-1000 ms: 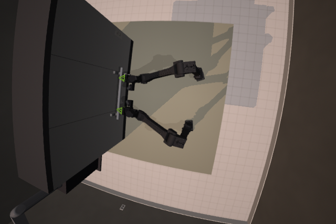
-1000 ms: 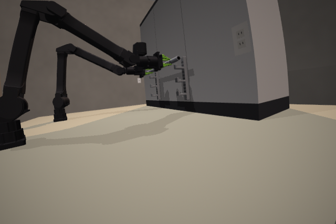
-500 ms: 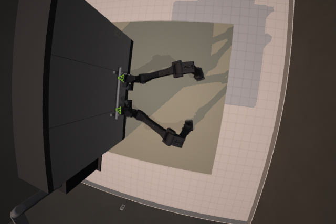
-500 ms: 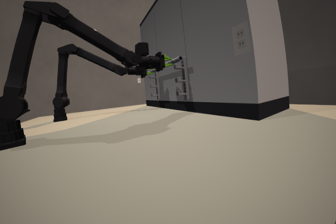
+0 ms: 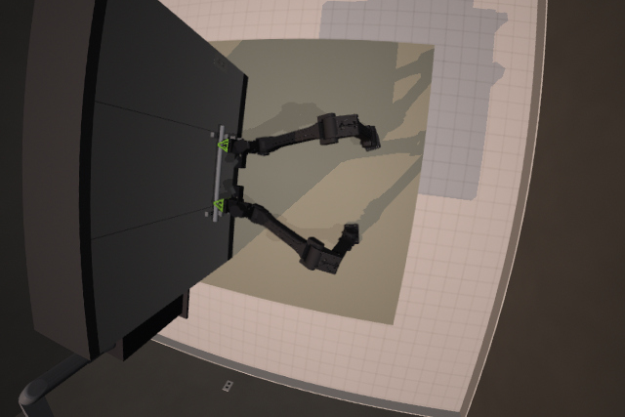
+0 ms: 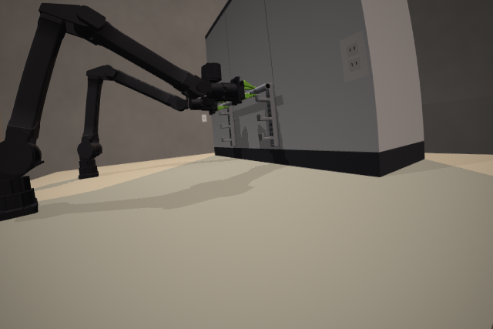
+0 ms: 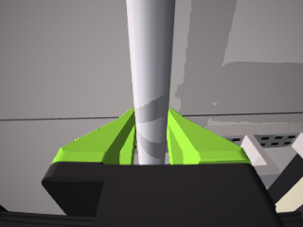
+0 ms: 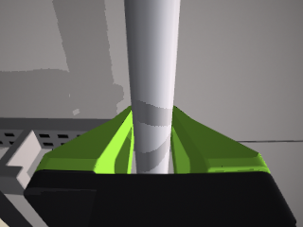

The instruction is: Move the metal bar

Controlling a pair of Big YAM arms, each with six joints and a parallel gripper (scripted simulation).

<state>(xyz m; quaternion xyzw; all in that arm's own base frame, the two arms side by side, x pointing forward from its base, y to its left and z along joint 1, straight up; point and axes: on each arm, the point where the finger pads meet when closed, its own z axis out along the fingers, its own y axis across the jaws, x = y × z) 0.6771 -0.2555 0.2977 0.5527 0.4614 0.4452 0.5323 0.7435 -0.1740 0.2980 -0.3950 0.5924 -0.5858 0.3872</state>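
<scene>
Presently, the metal bar (image 5: 218, 175) (image 6: 260, 88) (image 7: 151, 57) (image 8: 151, 57) is located high at the wall rack (image 5: 207, 213) (image 6: 274, 118) (image 7: 227, 129) (image 8: 71, 130), above its top pair of arms. In the exterior view, the near end of the bar is beside the upper end of the near upright, and the topmost rack arm (image 6: 263, 99) there is below it. Whether the bar touches this top pair, I cannot tell. The left pincer (image 5: 219, 204) (image 6: 223, 105) (image 7: 151, 113) is clenched on the bar, and the right pincer (image 5: 224, 145) (image 6: 249, 89) (image 8: 151, 113) also grasps it, near the other end. Each pincer has its green fingers on both sides of the bar, which extends past both grips. Behind it stands the grey wall panel (image 5: 151, 170) (image 6: 310, 78) (image 7: 57, 57) (image 8: 237, 71), on which shadows fall.
</scene>
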